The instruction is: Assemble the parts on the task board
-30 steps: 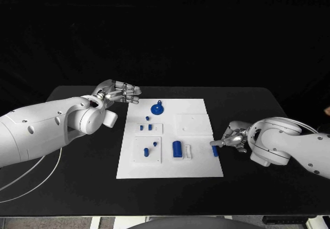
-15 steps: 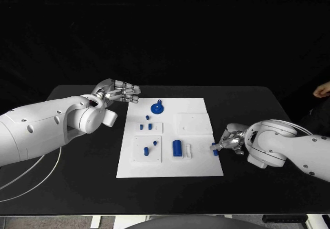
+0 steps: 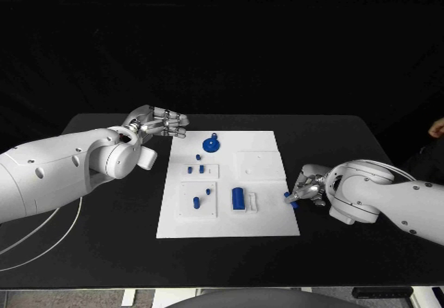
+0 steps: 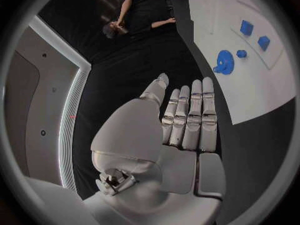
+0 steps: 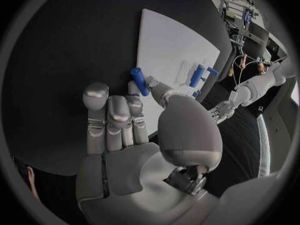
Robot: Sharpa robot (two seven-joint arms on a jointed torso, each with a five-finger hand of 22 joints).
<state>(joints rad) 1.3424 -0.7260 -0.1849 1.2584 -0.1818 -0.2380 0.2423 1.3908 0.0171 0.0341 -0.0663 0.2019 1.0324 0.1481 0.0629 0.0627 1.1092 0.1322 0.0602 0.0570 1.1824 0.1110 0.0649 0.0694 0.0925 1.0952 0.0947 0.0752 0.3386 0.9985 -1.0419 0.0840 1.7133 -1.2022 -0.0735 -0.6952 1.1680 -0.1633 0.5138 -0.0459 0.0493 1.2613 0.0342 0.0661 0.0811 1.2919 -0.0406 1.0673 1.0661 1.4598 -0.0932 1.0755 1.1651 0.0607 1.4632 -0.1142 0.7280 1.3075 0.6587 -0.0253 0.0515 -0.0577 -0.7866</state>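
right hand (image 3: 309,186): fingers curled, thumb and a finger pinching a small blue cylindrical part (image 5: 140,81) at the near right edge of the task board (image 3: 268,224). left hand (image 3: 162,123): fingers straight and close together, holding nothing, above the desk (image 3: 111,237) just off the board's far left corner. beside that hand lies a blue gear-shaped part (image 3: 212,147); further blue parts sit in the board's white fixtures.

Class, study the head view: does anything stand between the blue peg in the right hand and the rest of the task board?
Nothing visible does. The right hand pinches the blue peg at the task board edge; bare white board and an empty white holder lie between it and the blue cylinder.
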